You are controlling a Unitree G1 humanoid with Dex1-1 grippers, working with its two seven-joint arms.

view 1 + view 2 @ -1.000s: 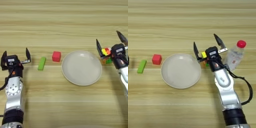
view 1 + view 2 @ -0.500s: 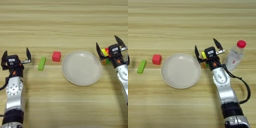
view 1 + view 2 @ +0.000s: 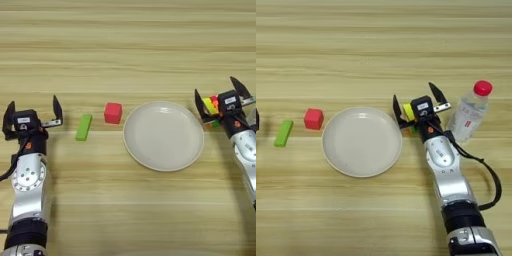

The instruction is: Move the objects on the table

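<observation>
Gripper fingers spread wide, the right gripper (image 3: 417, 106) straddles the multicoloured puzzle cube (image 3: 408, 112) without clamping it, just right of the white plate (image 3: 362, 141) on the wood-grain desk (image 3: 130, 45). At the desk's left side the left gripper (image 3: 33, 111) hovers with fingers likewise released, holding nothing. A clear bottle with a red cap (image 3: 471, 111) stands right of the right gripper. A green bar (image 3: 83, 126) lies near the left gripper, and the small red cube (image 3: 113, 113) sits between bar and plate.
</observation>
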